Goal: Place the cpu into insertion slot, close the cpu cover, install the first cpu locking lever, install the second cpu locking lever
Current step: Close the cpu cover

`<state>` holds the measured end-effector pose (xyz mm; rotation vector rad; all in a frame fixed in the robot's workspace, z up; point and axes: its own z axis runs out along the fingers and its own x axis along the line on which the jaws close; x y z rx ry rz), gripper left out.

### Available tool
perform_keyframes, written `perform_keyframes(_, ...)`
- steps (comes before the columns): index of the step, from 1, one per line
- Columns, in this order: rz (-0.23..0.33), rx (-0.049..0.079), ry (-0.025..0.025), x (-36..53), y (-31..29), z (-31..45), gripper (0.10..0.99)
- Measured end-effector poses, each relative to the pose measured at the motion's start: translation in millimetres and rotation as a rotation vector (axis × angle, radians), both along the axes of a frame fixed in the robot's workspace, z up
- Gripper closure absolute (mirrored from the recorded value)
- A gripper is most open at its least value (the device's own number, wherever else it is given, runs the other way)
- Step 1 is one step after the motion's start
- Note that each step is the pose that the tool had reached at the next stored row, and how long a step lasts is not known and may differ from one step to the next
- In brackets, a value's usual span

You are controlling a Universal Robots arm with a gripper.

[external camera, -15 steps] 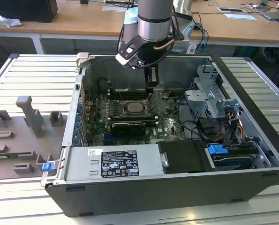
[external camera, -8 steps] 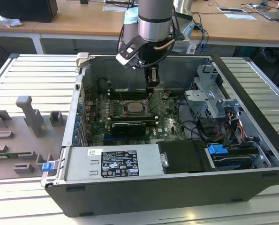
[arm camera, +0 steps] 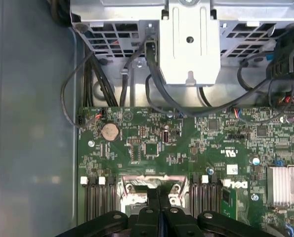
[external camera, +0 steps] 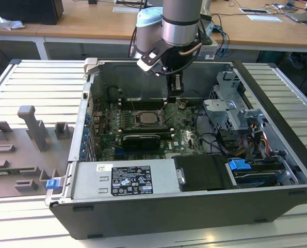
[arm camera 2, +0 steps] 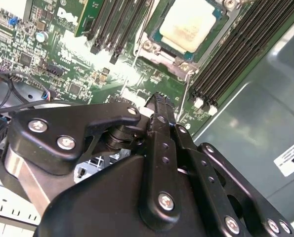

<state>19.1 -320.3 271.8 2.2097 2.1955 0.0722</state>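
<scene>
Cpu [arm camera 2: 189, 24] seated in socket; cpu cover [arm camera 2: 164, 53] looks down around it, so you're probably at lever stage. Gripper [external camera: 176, 99] pinched shut, empty, hovering just beside socket. Next push calls for tip on lever wire [arm camera 2: 186, 96], clear of memory slots [arm camera 2: 235, 54]. Second wrist view gives you chip face; first wrist view, drive cage [arm camera: 189, 39].

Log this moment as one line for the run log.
cpu: seated, face up | cpu cover: down around it | claw: shut, low over motherboard beside cpu
</scene>
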Motion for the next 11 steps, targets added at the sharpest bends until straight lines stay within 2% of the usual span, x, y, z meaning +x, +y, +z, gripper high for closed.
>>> perform_keyframes(11,0.000,0.000,0.0047,19.6,0.0,0.0,0.980)
